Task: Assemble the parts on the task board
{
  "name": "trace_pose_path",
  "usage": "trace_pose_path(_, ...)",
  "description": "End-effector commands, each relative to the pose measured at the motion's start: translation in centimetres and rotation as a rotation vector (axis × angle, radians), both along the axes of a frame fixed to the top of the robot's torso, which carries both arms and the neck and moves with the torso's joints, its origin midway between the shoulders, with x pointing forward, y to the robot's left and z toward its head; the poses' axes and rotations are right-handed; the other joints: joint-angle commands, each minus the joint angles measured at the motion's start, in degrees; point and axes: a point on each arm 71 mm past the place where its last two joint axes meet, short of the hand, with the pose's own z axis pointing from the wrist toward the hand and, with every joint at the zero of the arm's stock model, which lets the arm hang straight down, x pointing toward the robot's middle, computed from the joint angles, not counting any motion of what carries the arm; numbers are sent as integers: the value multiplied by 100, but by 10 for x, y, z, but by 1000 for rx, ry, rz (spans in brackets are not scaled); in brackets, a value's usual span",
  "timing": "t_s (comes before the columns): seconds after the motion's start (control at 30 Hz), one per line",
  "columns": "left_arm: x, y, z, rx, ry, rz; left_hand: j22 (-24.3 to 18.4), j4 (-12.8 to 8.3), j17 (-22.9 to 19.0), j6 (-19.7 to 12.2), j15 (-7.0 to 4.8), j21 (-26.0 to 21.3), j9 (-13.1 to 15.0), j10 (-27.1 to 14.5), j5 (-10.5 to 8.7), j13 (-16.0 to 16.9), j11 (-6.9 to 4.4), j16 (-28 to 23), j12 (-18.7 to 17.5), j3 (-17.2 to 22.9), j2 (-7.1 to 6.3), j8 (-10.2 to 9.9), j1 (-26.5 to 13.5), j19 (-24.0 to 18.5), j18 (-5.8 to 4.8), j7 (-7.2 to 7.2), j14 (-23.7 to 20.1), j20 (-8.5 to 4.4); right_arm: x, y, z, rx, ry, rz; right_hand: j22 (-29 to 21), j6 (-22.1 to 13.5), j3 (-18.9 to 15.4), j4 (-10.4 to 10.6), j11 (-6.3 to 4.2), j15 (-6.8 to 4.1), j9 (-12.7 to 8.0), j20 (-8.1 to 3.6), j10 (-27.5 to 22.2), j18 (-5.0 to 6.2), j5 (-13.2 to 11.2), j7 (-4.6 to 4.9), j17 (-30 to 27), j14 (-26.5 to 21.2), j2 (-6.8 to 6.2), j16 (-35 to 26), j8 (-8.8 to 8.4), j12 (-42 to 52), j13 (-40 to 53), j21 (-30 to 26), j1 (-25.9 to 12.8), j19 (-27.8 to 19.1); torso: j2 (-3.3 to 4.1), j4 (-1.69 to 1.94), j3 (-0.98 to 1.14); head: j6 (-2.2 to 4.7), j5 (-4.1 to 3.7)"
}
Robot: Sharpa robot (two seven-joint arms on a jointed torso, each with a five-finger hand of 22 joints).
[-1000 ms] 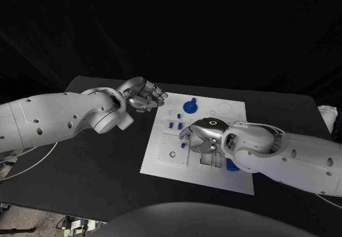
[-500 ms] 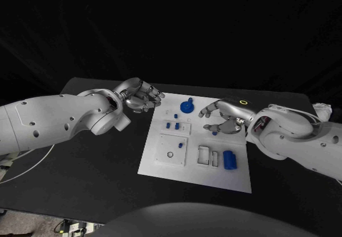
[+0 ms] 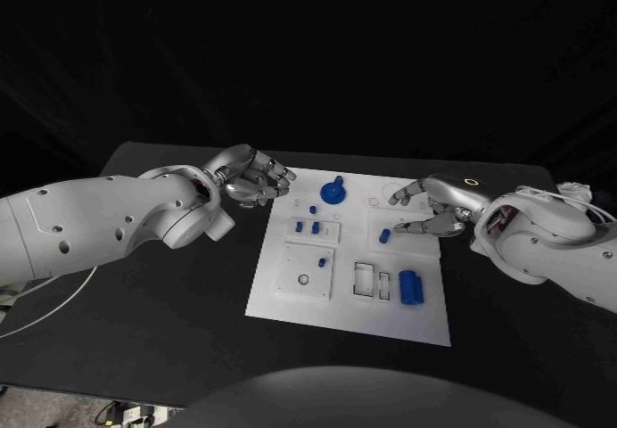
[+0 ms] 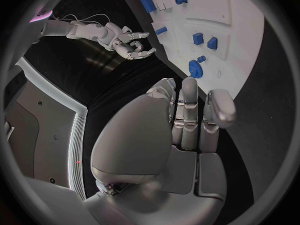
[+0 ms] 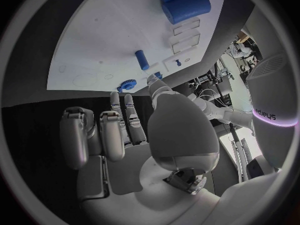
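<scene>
White board lies mid-frame on the black counter, its near edge bare. Going up from there: a blue cylinder lies low and right of centre beside two slotted frames; left of them a plate carries a small blue peg and a dark ring. Higher, a short blue pin lies loose just left of my right hand; two blue blocks stand in a holder in the upper-left part of the board, and a blue gear sits at the far edge.

My right hand hangs over the board's upper right corner, thumb and fingers spread and curved, holding nothing that I can see. My left hand hovers off the board's upper left corner, fingers curled in on nothing.

I judge I am between parts: the pin beside my right hand looks set down, not seated, and the cylinder and gear also look unplaced. The next move, as I read it, calls for choosing one loose piece, lowering the right hand over it, and pinching it squarely; the pin is small and round and may roll if nudged.
</scene>
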Motion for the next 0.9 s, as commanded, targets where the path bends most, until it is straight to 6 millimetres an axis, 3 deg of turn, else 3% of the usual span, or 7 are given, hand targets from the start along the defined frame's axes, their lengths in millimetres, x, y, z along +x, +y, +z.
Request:
trace_pose_path(0.03,-1,-3,0,-14,4,-20,830,14,-8,13,19,0,-3,-17,46,-10,33,33,-5,43,33,10,52,-5,25,29,-17,21,0,1,-8,-35,43,8,1232,50,24,11,0,15,-5,24,41,0,225,12,444,159,59,-31,-36,39,-11,-10,189,43,-1,9,-1,0,-38)
trace_pose_path(0.1,-1,-3,0,-14,4,-20,831,13,-10,14,18,3,-4,-19,56,-11,33,35,-6,50,33,9,56,-4,24,29,-18,22,0,3,-12,-42,55,13,1220,72,58,-55,-5,10,0,21,51,9,527,36,409,140,92,-45,-41,38,-16,-43,320,15,2,9,-1,0,-42)
trace_pose_path(0.17,-1,-3,0,-14,5,-20,831,13,-10,14,18,3,-4,-19,56,-11,33,35,-6,50,33,9,56,-4,24,29,-18,22,-1,5,-16,-47,65,19,1212,71,73,-100,-14,5,1,18,76,14,679,37,387,128,106,-53,-52,52,-12,-62,378,-2,1,10,0,0,-40)
trace_pose_path(0.43,-1,-2,0,-14,6,-18,831,12,-13,13,19,2,-4,-20,73,-12,33,39,-6,60,30,8,62,-6,25,30,-20,23,-2,15,-29,-56,98,45,1189,-12,79,-198,-28,-3,-2,11,131,31,730,70,303,81,104,-88,-101,112,26,-127,478,-55,2,11,-1,0,-32)
trace_pose_path(0.6,-1,-2,-1,-14,8,-21,831,10,-16,12,21,3,-5,-18,89,-12,33,43,-5,71,23,6,70,-7,25,31,-23,24,-3,21,-37,-55,112,61,1160,59,207,-420,-56,-27,78,-9,167,53,1418,138,198,16,134,-132,-56,221,115,-214,681,-128,2,6,-2,0,-23)
trace_pose_path(0.73,-1,-3,-1,-13,11,-25,831,9,-19,12,22,7,-5,-15,98,-13,33,46,-4,78,21,5,75,-6,25,34,-24,25,-4,25,-40,-55,120,69,1146,128,321,-529,-73,-40,165,-20,196,63,1746,170,154,-11,131,-150,-6,292,173,-255,758,-162,1,7,-1,0,-18)
trace_pose_path(0.9,-2,-3,-1,-12,16,-26,832,10,-23,20,27,8,-4,-4,111,-12,32,51,2,93,23,8,83,-7,25,44,-26,27,-4,27,-43,-54,125,76,1145,415,568,-737,-126,-83,507,-58,443,67,2246,223,137,-21,159,-153,282,542,332,-262,913,-172,0,5,-1,0,-14)
